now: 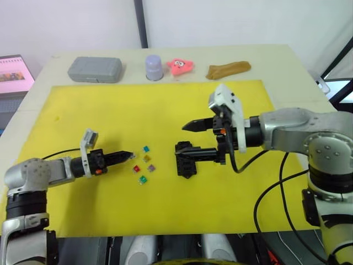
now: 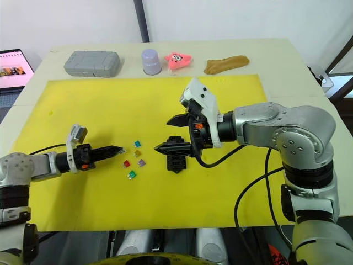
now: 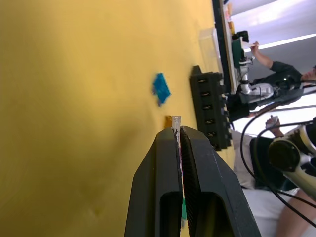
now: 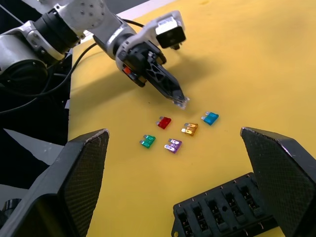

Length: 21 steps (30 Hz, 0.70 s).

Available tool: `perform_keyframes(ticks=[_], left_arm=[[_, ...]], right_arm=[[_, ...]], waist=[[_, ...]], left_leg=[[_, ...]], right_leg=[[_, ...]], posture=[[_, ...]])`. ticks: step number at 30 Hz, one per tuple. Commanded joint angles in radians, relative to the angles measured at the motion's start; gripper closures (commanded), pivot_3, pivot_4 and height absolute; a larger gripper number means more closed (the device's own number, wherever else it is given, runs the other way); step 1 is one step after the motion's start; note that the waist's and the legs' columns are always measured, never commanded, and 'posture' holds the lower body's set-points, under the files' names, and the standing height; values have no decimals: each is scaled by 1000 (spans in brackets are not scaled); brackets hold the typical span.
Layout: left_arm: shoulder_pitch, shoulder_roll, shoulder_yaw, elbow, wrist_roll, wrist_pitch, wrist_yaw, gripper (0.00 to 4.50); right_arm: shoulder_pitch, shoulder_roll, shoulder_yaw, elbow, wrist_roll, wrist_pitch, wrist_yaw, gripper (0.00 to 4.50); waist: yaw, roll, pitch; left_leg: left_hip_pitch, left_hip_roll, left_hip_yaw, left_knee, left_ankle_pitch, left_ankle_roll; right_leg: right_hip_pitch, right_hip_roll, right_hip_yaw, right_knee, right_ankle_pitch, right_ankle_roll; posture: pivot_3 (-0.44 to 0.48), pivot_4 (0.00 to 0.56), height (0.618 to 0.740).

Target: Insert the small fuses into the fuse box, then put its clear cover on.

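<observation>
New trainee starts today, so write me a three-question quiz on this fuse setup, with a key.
1. How many fuses lie loose on the mat? A) three B) five C) seven
2. True or false: the right hand is shut on the fuse box.
3. Fill in: the left hand is shut on a pale ____.

Key
1. B
2. False; it is open, well above the mat.
3. fuse: the pale fuse sits at its fingertips.
</observation>
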Motion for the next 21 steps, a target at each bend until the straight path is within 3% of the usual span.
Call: perform_keyframes(ticks=[1,9,17,20,21], left_arm=[[-48,-16,106,-117,-120,62,50,4466],[-273,-182,161,-244,-370,125,263,4466],[-350,-251,82,-258,-597,71,428,4466],[-350,-239,45,-252,-647,38,462,4500],[-349,-234,33,-250,-660,28,470,4500]], right_arm=[[-5,34,-44,30,53,0,-8,0],[-81,108,-176,218,304,77,-182,0],[-103,65,-173,320,585,40,-406,0],[-94,40,-146,327,684,-7,-480,828],[-92,31,-134,332,718,-24,-507,1362]], waist=[[5,-1,0],[6,-5,0],[0,-5,0],[1,-5,0],[2,-5,0]], left_leg=[[0,0,0,0,0,0],[-1,-2,-1,1,0,0],[0,0,0,0,0,0],[-1,-1,0,1,0,0],[-1,-1,1,1,0,0]], right_leg=[[0,0,0,0,0,0],[2,-2,0,-2,0,0],[1,0,0,-2,0,0],[1,-1,0,-2,0,0],[1,0,0,-2,0,0]], posture=[[0,150,740],[0,150,740],[0,150,740],[0,150,740],[0,150,740]])
